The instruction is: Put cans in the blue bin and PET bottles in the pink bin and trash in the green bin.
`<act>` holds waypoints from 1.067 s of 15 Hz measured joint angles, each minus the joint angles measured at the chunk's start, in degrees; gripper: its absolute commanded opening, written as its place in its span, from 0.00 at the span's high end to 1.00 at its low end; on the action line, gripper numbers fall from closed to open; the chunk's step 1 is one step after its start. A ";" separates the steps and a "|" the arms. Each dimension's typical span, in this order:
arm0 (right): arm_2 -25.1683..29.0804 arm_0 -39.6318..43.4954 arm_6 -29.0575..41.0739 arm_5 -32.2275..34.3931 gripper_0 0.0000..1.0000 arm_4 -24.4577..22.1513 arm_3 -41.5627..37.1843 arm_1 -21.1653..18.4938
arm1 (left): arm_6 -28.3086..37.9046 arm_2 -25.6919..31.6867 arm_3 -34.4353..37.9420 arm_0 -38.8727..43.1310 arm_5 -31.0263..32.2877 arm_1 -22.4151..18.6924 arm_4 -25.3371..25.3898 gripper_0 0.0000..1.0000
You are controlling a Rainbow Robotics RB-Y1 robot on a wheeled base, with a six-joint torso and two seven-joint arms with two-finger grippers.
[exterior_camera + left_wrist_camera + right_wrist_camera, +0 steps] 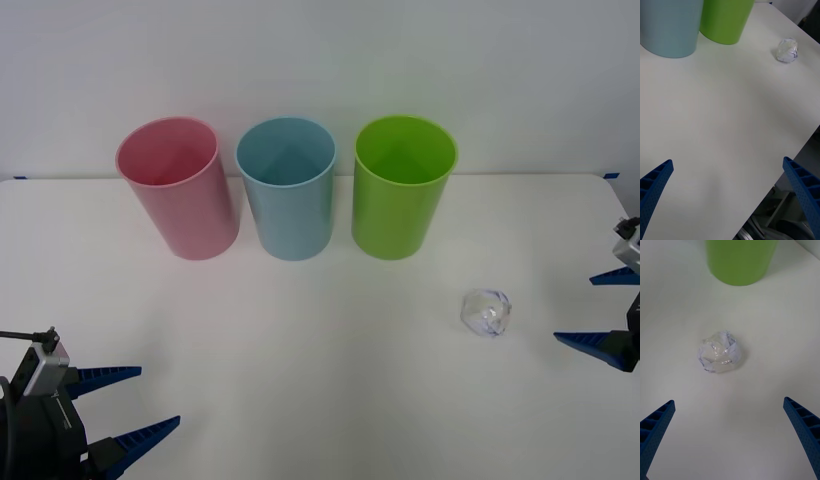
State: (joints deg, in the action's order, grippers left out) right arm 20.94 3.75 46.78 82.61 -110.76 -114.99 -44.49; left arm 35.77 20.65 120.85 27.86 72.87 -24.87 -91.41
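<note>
Three tall bins stand in a row at the back of the white table: the pink bin (177,186), the blue bin (288,186) and the green bin (401,184). The trash (486,312), a small lump of clear wrinkly film, lies on the table in front of and to the right of the green bin. My right gripper (601,308) is open at the table's right edge, its fingers pointing at the trash (719,351) with a gap between. My left gripper (130,405) is open low at the front left, holding nothing.
The table's far edge meets a white wall behind the bins. Blue tape marks sit at the far left corner (20,177) and far right corner (611,175). In the left wrist view the table's edge (790,157) drops off to the floor.
</note>
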 measured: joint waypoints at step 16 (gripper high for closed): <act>-4.97 -5.88 -1.03 -0.01 0.00 -11.57 7.24 10.68 | 0.00 0.00 0.00 0.00 0.00 0.00 0.01 0.00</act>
State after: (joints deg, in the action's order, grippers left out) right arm 15.96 -2.14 45.76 82.60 -122.33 -107.74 -33.81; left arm 35.77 20.65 120.85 27.86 72.87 -24.87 -91.41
